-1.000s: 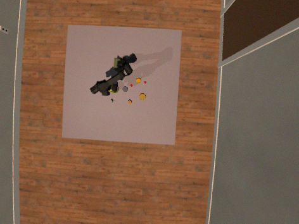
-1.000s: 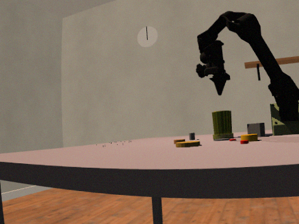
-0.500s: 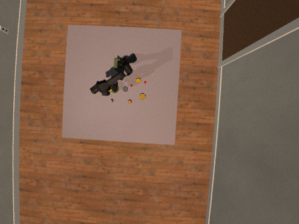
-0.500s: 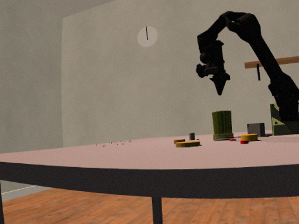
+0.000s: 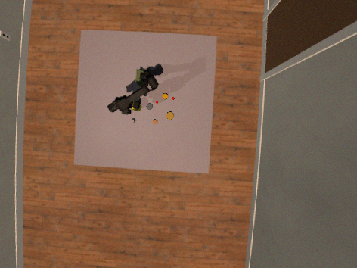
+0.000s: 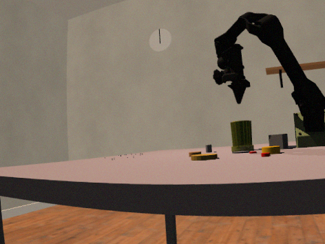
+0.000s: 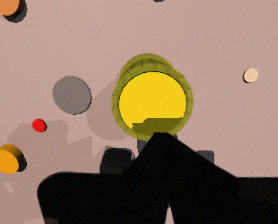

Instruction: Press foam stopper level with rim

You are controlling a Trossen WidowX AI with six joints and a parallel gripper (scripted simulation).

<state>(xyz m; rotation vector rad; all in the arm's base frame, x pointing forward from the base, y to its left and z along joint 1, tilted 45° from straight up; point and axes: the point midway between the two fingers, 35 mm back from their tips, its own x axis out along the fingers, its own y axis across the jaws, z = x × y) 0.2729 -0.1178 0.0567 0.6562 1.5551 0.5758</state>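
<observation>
An olive ribbed jar (image 6: 241, 136) (image 7: 120, 82) stands upright on the pale table (image 6: 138, 171). A yellow foam stopper (image 7: 151, 97) fills its mouth; in the overhead view the arm mostly covers the jar (image 5: 140, 107). My gripper (image 6: 239, 100) (image 7: 160, 139) is shut and empty. It points straight down, well above the jar's top, with a clear gap between the tips and the stopper. In the wrist view the dark fingers cover the near edge of the jar.
A grey cylinder (image 7: 72, 94) (image 6: 278, 140), an orange-yellow disc (image 7: 9, 158) (image 6: 270, 149), a red dot (image 7: 39, 125), an orange disc (image 7: 7, 6), a flat yellow disc (image 6: 204, 156) and a small cream disc (image 7: 250, 75) lie around the jar. The arm's green base (image 6: 306, 135) stands at the right.
</observation>
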